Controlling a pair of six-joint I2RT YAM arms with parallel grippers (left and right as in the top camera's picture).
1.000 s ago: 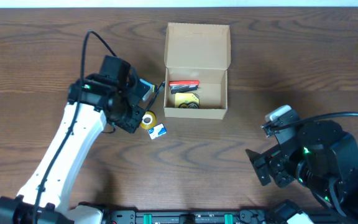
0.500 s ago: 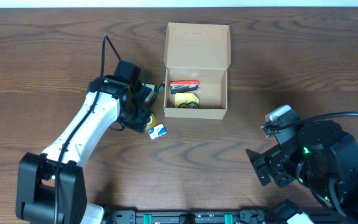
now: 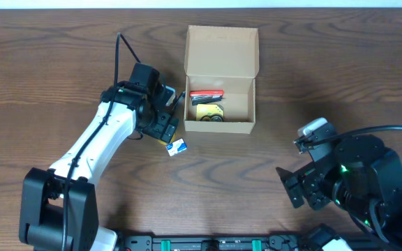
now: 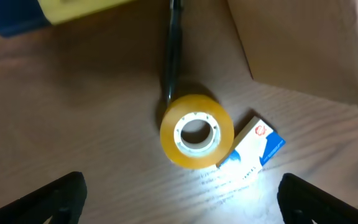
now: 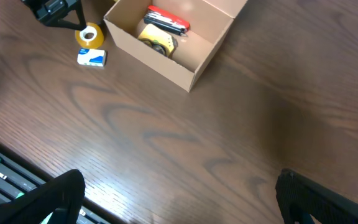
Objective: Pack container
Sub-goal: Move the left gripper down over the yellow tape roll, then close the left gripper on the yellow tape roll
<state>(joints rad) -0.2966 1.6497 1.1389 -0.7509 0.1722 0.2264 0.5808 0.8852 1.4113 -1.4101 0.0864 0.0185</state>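
The container (image 3: pixel 220 52) is a tan cardboard box standing open, its flap lid tilted back. Inside lie a red-and-black item (image 3: pixel 206 93) and a yellow item (image 3: pixel 208 111). My left gripper (image 3: pixel 165 127) hovers open just left of the container's front corner, above a yellow tape roll (image 4: pixel 197 131) and a small blue-and-white box (image 4: pixel 252 147). Both lie on the table between its spread fingers (image 4: pixel 61 196), touching neither. A black pen (image 4: pixel 173 50) lies behind the roll. My right gripper (image 5: pixel 182 199) is open over bare table at the front right, holding nothing.
A yellow-and-blue object (image 4: pixel 55 11) lies at the top left of the left wrist view. The container's corner (image 4: pixel 303 43) stands close to the right of the tape roll. The table's front edge with a black rail (image 3: pixel 208 244) runs below both arms.
My left gripper has stayed open and shifted right, toward the container, over the tape roll. The right arm has not moved.
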